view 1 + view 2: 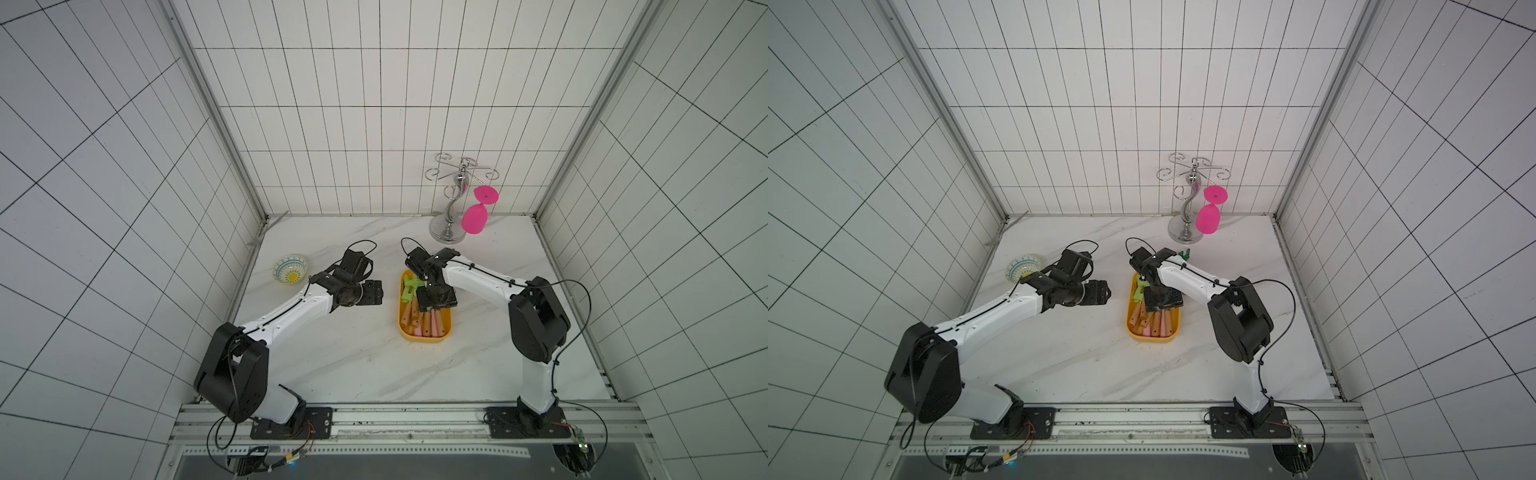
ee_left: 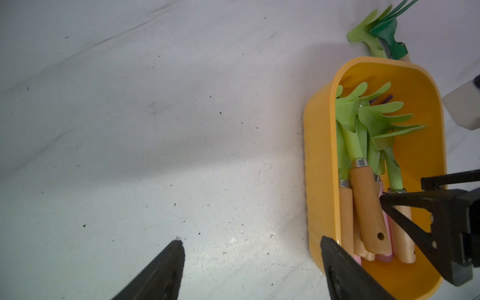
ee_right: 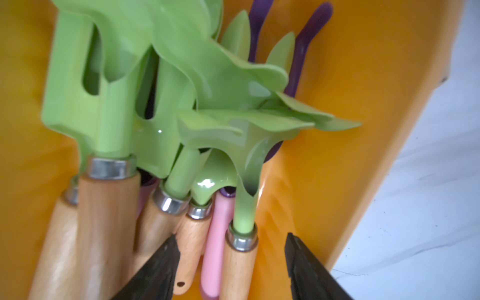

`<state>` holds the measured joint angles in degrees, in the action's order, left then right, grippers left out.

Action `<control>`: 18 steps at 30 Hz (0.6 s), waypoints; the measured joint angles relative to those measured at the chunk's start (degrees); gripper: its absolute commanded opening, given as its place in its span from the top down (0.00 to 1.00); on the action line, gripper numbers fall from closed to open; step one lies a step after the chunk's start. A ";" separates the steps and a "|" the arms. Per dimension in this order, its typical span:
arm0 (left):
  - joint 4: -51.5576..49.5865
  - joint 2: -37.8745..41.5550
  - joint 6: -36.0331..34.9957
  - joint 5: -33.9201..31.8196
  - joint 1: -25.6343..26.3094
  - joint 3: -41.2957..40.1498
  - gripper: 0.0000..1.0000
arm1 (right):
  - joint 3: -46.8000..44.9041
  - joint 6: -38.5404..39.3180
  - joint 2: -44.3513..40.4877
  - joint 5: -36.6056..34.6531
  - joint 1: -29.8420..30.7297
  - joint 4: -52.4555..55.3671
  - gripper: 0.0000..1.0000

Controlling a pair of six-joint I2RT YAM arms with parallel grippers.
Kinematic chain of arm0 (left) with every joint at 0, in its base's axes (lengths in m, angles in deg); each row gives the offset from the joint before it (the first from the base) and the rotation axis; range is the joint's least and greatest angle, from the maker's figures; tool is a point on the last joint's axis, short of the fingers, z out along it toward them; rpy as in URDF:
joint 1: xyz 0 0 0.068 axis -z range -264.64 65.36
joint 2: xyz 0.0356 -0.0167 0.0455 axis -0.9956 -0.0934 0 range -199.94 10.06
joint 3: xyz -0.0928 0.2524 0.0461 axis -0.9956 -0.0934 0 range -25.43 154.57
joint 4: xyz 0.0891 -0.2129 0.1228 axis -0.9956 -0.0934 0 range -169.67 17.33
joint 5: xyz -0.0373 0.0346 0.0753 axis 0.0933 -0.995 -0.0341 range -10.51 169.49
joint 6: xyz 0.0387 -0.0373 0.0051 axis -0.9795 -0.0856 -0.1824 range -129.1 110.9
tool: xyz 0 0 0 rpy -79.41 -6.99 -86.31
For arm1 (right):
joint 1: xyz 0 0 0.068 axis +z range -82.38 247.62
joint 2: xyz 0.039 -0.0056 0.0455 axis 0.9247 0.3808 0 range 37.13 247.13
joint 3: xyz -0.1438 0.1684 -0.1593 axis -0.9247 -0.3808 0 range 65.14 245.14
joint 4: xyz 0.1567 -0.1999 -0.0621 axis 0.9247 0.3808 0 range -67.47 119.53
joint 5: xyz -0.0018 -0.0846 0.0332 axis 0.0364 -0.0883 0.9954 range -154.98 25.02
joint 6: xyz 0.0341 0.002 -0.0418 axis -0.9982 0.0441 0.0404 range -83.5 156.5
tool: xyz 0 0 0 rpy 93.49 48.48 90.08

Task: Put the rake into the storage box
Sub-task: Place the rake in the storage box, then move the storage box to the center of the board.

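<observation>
Marble table [image 1: 353, 365]: the rake [image 3: 244, 145] lies in the box [image 2: 322, 155] among others. I read this as the release step: right gripper [image 3: 231, 235] jaws are spread either side of its handle. Left gripper [image 2: 251, 239] is spread and empty beside the box. Next I lift the right gripper straight up, clear of the handles.

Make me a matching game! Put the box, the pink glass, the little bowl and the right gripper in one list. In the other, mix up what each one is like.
Things:
1. storage box
2. pink wine glass
3. patterned bowl
4. right gripper

Clues:
a. hangs upside down on the metal rack
b. jaws open above the rakes
c. yellow-orange
d. alone on the table, robot's left side

Pairs: 1-c, 2-a, 3-d, 4-b
</observation>
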<state>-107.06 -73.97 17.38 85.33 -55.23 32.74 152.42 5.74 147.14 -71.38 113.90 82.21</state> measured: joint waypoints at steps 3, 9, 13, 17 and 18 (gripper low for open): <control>0.04 -1.16 -0.17 1.49 0.79 0.48 0.17 | 0.17 0.33 -4.04 -0.39 0.22 0.61 0.27; -0.57 -8.15 -0.96 2.08 6.23 7.76 0.18 | -0.46 1.60 -13.88 0.42 -3.04 -0.35 0.27; -1.73 -14.58 -1.01 1.42 8.79 14.49 0.22 | -4.68 2.89 -18.32 4.42 -10.64 -3.56 0.27; -3.52 -20.37 -0.35 0.11 8.87 19.30 0.26 | -7.91 4.24 -18.95 8.70 -16.81 -5.68 0.27; -4.04 -21.68 -0.02 -0.26 8.74 20.20 0.27 | -8.44 4.70 -18.95 9.53 -17.53 -6.08 0.27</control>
<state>-111.11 -95.65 17.36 85.07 -46.49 52.94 143.98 10.44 128.19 -61.85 96.37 76.13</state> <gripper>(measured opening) 0.750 0.735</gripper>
